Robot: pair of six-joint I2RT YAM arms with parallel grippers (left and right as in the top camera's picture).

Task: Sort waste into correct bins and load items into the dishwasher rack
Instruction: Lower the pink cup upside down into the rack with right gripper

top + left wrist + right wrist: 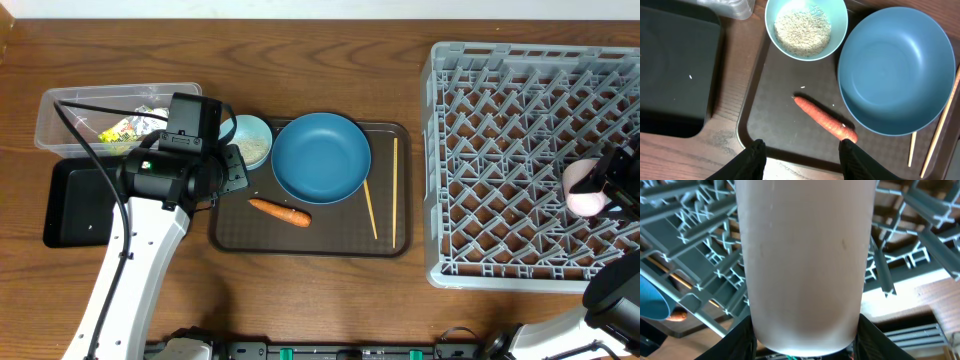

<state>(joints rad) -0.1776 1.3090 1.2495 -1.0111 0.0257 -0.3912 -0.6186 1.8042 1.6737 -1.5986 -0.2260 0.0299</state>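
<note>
The left hand (802,152) hangs released, fingers spread, over the near left part of the brown serving tray (395,240). The carrot (824,119) lies slantwise just beyond its fingertips, thick end close against the blue dish (897,70). The right hand (805,347) is clenched on the pink cup (805,265), held above the right side of the dishwasher rack (500,120).

The step in hand looks like placing the pink cup in the dishwasher rack. To pick up the carrot well, the left hand should shift slightly far and right until the carrot's middle sits between the fingers. The wrist should turn so the fingers cross the carrot's length, not run along it. Closing on the thinner half would keep a finger from nudging the dish. As food waste, the carrot probably belongs in the black tray (675,70) to the left. The cup should settle between pegs before the right hand lets go.
</note>
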